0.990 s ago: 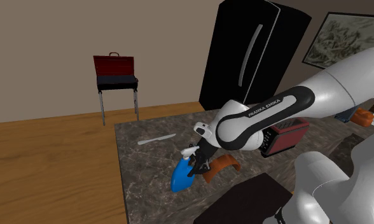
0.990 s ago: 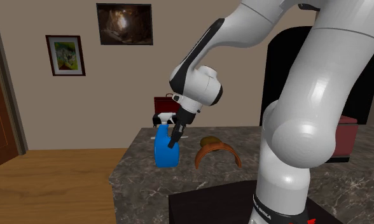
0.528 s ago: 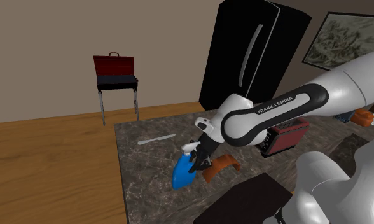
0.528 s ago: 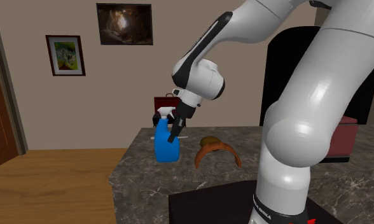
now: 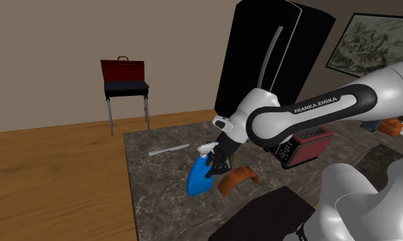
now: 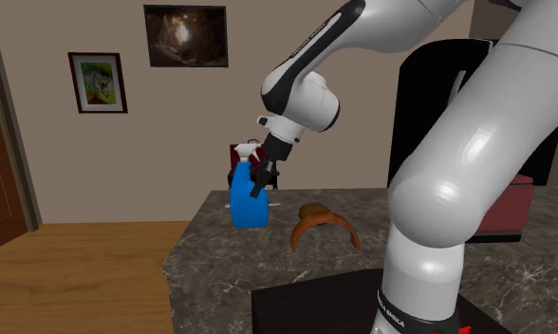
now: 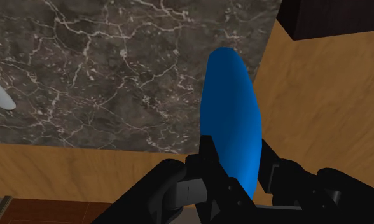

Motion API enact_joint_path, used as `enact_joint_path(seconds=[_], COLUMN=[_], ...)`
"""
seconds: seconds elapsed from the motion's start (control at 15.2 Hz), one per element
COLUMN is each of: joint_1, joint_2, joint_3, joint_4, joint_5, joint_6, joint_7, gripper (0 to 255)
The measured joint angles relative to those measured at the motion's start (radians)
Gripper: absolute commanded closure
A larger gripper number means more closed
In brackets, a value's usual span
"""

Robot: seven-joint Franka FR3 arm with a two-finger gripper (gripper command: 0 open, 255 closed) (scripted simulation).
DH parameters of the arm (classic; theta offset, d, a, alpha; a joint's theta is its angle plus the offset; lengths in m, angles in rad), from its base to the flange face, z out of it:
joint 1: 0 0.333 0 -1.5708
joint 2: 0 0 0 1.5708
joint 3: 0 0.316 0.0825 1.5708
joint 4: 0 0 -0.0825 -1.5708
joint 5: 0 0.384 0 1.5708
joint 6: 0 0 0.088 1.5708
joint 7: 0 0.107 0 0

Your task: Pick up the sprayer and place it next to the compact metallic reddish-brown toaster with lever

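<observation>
The blue sprayer (image 5: 198, 179) hangs upright just above the dark veined table (image 5: 159, 188), its body clamped in the end effector (image 5: 211, 166), lifted clear for carrying toward the red toaster (image 5: 306, 147) at three o'clock in the shoulder view.

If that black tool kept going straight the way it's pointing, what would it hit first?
The tool clasps the blue spray bottle. Going on, the bottle's base would likely meet the dark marble countertop, near its edge; depth is unclear.
</observation>
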Motion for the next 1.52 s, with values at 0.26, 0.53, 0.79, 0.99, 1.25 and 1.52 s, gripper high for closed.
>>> enact_joint_path(seconds=[0.26, 0.53, 0.79, 0.99, 1.25, 1.52], joint_1=[-0.029, -0.049, -0.065, -0.075, -0.082, -0.088], joint_2=[-0.044, -0.073, -0.101, -0.124, -0.139, -0.155], joint_3=[0.030, 0.046, 0.062, 0.076, 0.084, 0.096], joint_4=[0.021, 0.054, 0.087, 0.112, 0.152, 0.190], joint_5=[-0.036, -0.061, -0.082, -0.096, -0.108, -0.118], joint_6=[-0.062, -0.122, -0.181, -0.227, -0.279, -0.332], joint_7=[0.048, 0.079, 0.110, 0.135, 0.157, 0.182], gripper=[255, 255, 255, 255, 255, 255])
